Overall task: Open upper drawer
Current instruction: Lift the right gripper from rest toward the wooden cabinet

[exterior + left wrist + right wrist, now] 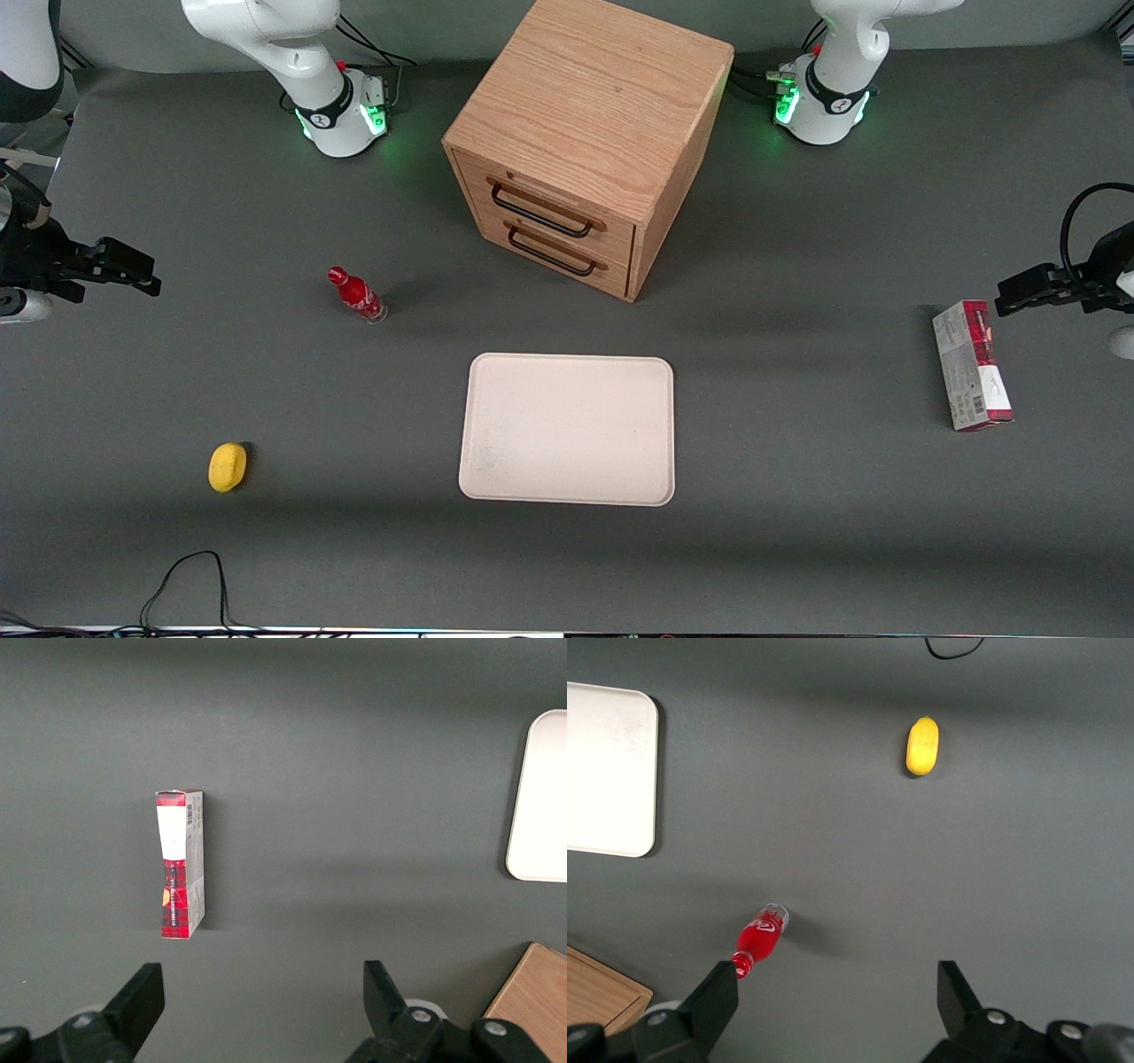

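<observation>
You're looking at the cabinet (589, 133) sitting between the two arm bases, turned at an angle. The upper drawer (554, 202) is sitting flush in its front, closed, its thin black wire handle (542, 213) untouched; the lower drawer (558, 251) is sitting just beneath it with its own handle.

The gripper (133, 270) is hovering at the working arm's end of the table, well apart from the cabinet. In the right wrist view the fingers (713, 999) are standing spread wide, holding nothing, with bare mat showing in the gap.

A red bottle (357, 296) with white script on it is standing in front of the cabinet, toward the working arm's end; you're probably reading that as a cola logo, but I can't make out the letters. A yellow lemon-like object (228, 466) is lying nearer the front camera than the bottle.

A white tray (567, 429) is lying in front of the drawers, nearer the camera.

A red and grey carton (972, 365) is lying toward the parked arm's end; a barcode is showing, other printing unreadable.
</observation>
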{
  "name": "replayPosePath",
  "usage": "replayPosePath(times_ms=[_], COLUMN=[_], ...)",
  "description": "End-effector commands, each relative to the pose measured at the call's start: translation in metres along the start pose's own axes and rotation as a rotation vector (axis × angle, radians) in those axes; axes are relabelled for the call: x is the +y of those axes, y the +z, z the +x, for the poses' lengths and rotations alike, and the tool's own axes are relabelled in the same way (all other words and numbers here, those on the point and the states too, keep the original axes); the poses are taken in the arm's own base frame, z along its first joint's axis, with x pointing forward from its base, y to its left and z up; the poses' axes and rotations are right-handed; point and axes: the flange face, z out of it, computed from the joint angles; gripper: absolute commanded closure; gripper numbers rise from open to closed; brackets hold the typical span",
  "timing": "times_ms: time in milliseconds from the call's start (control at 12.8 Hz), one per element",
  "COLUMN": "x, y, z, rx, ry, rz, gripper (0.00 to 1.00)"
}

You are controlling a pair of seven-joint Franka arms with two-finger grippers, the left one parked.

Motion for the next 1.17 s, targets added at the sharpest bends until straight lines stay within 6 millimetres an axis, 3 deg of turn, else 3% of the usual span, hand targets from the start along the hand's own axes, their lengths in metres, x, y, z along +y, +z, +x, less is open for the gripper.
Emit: replayPosePath(times_ms=[0,311,545,856,1090], x=[0.001,-0.013,-0.075,-0.188,-0.261], y=[-0.009,-0.013,-0.01,0.0,0.009], z=[-0.003,0.002,0.004,0.008,0.0], rx=[0.007,0.017,0.013,0.001,-0.01], ry=[-0.003,-0.03,-0.122,-0.306,-0.415], rz=[-0.006,-0.001,0.072,0.062,0.065], gripper=[0.0,0.0,0.0,0.0,0.0])
